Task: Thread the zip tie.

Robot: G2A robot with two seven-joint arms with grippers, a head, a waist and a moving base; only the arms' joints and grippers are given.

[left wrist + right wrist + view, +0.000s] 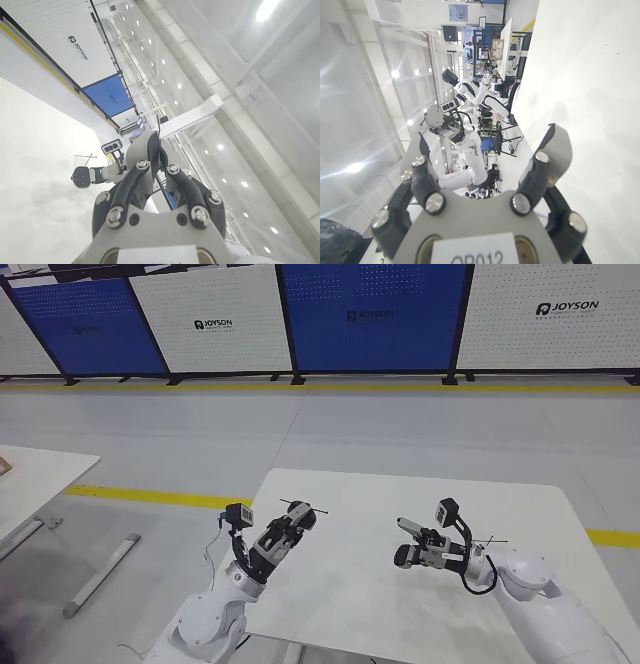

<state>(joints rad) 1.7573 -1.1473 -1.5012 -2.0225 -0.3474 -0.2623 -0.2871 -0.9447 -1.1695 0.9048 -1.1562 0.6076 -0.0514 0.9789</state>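
Note:
My left gripper (299, 515) is raised above the white table's (380, 604) left side and shut on a thin black zip tie (316, 508). In the left wrist view the zip tie (158, 125) sticks out past the closed left gripper (157, 148). My right gripper (403, 541) is open and holds nothing. It hovers over the table's middle right, pointing toward the left gripper. The right wrist view shows the right gripper (490, 142) with its fingers (555, 141) wide apart, and the left gripper (433, 118) farther off. Crossed black zip ties (489, 540) lie on the table beside the right arm.
A second white table (40, 479) stands off to the left across a gap of floor. Blue and white pegboard panels (370, 314) line the back of the room. Bare tabletop lies between the two grippers and along the near edge.

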